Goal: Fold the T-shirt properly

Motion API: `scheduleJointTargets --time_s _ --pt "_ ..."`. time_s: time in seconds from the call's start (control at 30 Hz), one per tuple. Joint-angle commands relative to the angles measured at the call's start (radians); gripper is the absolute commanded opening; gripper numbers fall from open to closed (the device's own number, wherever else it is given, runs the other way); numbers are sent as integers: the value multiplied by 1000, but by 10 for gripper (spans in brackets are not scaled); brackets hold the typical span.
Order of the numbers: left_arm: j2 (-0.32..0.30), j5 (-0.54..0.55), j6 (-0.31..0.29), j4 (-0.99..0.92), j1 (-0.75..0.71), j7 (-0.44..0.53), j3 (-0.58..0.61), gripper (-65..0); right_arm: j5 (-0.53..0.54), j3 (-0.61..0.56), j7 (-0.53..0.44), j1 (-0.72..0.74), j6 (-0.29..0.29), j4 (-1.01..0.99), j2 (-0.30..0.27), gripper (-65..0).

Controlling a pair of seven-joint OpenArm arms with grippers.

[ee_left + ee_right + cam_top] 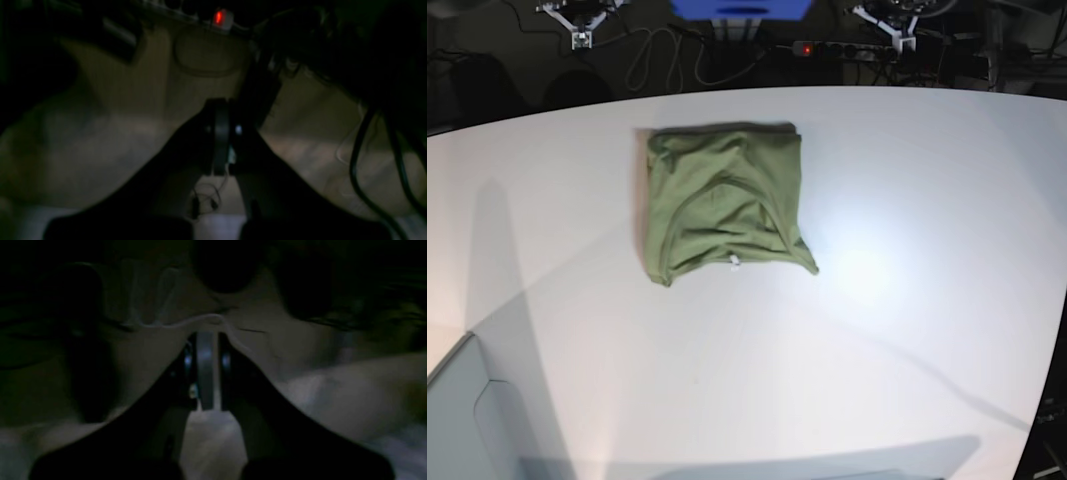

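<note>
T-shirt (pixel 725 205), olive green, lies folded into a compact rectangle near the table's (pixel 927 300) far edge, both arms clear of it, both sets of jaws fully closed on nothing. Its loose front corner may splay open if brushed.

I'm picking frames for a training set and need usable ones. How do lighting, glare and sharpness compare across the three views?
Base view: bright and sharp, T-shirt clear, a glare patch on the white table, soft shadows at the left. Left wrist view: very dark, blurry, one red light. Right wrist view: equally dark, soft.
</note>
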State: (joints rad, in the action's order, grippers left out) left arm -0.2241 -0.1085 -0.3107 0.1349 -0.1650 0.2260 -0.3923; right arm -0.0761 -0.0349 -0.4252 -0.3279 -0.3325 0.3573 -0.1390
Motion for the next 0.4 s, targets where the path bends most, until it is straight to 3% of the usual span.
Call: scheduleJointTargets --time_s 0.0,0.1,0.37 --pt "-7 0 17 6 2 5 43 -650 -1 -13 -18 13 -41 -27 6 -648" --pt "1 10 64 25 11 -29 134 -650 0 -30 -18 59 -61 -105 39 -648" --pt "42 -1 80 67 9 -44 146 -650 -1 -36 -19 77 -64 -128 105 -648"
